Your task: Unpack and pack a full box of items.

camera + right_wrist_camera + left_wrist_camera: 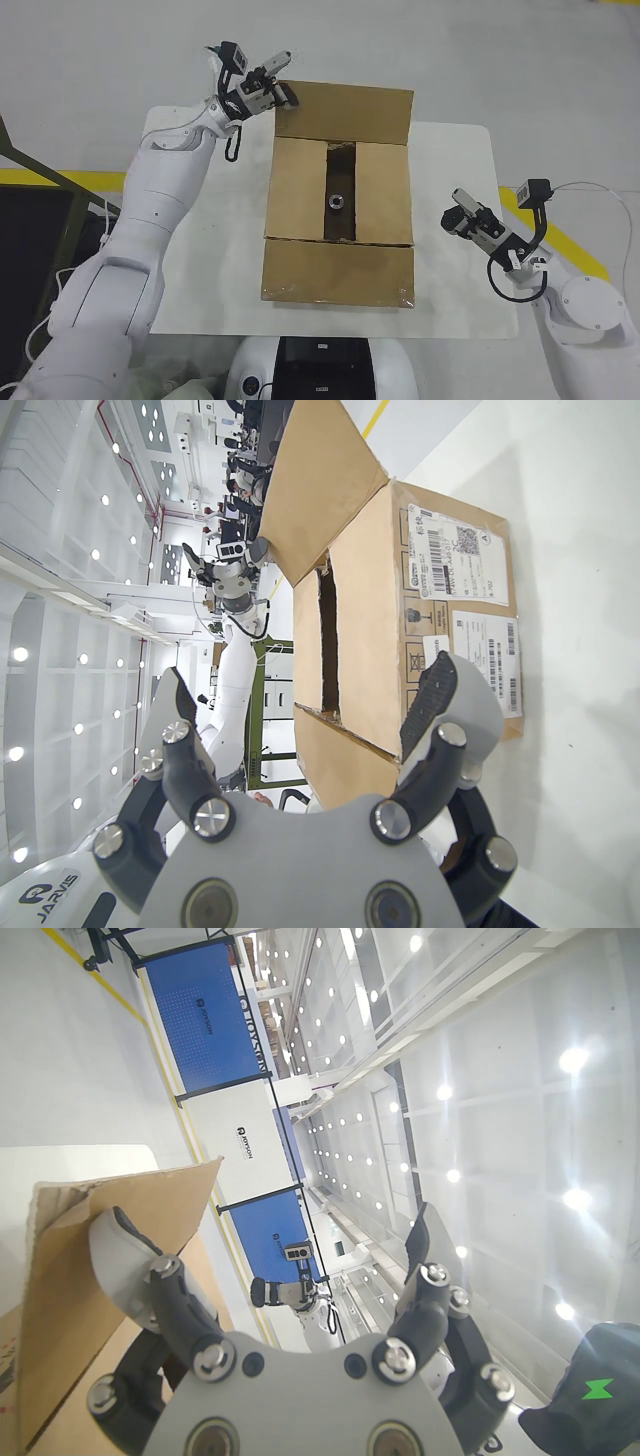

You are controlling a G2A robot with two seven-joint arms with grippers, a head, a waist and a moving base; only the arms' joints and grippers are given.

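1. Left pincer (270,1228), spread wide, sits at the far left corner of the box (295,190). One finger (125,1253) lies just beside the raised far flap (345,110).
2. Right pincer (305,675), also wide and holding nothing, hangs over the bench (450,290), off the box's right side and apart from it.
3. I see brown cardboard at mid-bench, its side flaps leaving a slot with a round metal part (336,203) below.
4. White labels (450,555) with barcodes sit on its right wall.
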